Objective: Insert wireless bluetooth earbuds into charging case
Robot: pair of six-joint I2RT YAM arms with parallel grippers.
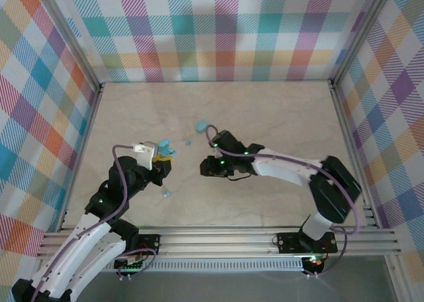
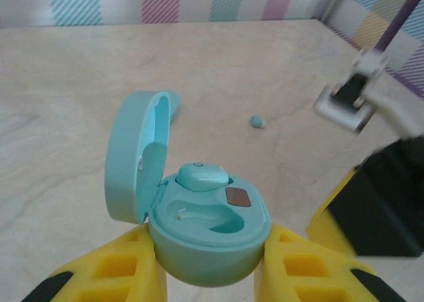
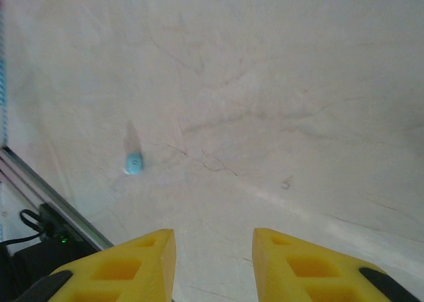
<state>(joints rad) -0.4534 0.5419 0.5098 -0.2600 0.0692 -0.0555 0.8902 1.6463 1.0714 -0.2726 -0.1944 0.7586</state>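
Note:
My left gripper is shut on the base of the light-blue charging case, also seen from above. The lid stands open to the left. One earbud sits in the far socket, while the near socket is bare. A tiny light-blue earbud lies on the table beyond the case. Another earbud lies near the front rail. My right gripper is open over bare table with nothing between its fingers, just right of the case.
A larger light-blue oval piece lies on the table behind the case, partly hidden by the lid. Plaid walls close in the beige table on three sides. A metal rail runs along the front edge.

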